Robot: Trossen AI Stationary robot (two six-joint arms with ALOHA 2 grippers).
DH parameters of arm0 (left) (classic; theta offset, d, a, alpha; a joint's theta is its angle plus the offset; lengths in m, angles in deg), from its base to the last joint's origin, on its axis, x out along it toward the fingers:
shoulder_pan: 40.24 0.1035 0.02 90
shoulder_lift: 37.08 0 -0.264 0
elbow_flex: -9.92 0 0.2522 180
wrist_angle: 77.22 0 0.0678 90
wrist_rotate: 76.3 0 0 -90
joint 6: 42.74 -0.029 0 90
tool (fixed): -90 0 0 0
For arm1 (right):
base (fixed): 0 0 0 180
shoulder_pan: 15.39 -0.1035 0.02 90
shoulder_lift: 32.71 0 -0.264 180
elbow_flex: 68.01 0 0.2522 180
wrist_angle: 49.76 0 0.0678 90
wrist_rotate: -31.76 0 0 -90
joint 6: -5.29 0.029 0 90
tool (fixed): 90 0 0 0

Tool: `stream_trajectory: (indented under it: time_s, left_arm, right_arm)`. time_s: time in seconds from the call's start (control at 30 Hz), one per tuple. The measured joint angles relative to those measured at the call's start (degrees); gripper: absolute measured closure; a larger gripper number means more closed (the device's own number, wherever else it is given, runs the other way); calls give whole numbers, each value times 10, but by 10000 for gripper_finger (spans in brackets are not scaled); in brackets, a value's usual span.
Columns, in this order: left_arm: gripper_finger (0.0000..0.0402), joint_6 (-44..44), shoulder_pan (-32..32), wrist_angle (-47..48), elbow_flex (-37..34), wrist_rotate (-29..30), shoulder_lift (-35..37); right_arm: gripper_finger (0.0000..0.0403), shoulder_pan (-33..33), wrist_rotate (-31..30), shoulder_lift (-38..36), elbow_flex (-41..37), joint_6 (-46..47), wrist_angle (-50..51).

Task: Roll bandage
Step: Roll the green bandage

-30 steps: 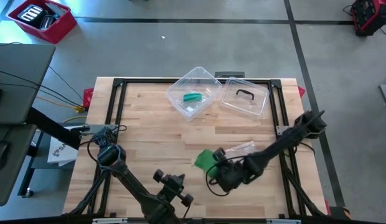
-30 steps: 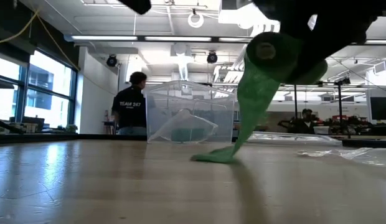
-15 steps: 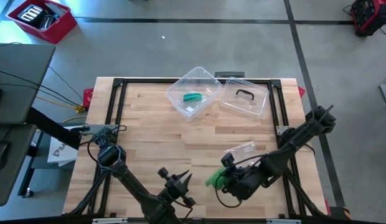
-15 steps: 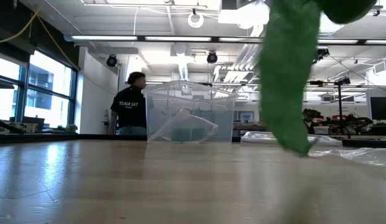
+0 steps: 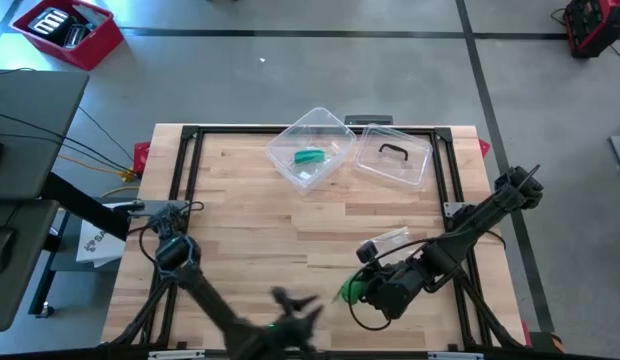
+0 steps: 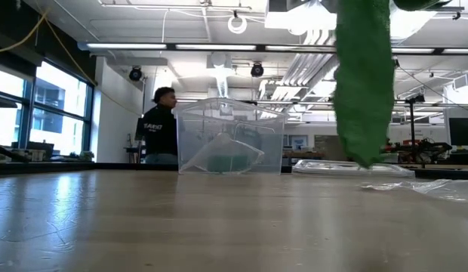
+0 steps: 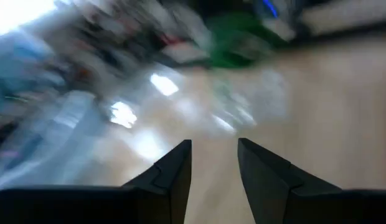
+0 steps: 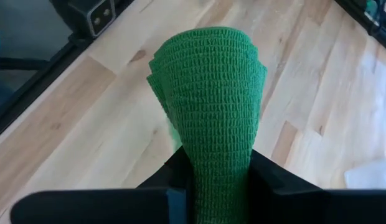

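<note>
The right pincer [image 5: 368,291] is near the front of the desk [image 5: 240,210], right of the middle, and its 2 fingers [image 8: 268,180] are pressed onto the green bandage [image 8: 208,106]. The bandage stands out between the fingers as a folded strip. In the low view it hangs above the desk without touching it. The left pincer [image 7: 213,168] is at the front edge of the desk, its fingers spread a little, holding nothing. A clear box [image 5: 312,148] and its lid [image 5: 392,157] lie at the far side.
</note>
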Motion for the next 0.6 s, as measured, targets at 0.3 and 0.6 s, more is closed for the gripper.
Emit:
stream_trajectory:
  time_s: [0.3, 0.6]
  left_arm:
    - [275, 550, -76, 119, -213, 36, 57]
    - [275, 392, -61, 37, -218, -3, 99]
  right_arm:
    - [334, 62, 197, 24, -33, 36, -116]
    - [334, 147, 556, 82, -32, 90, -164]
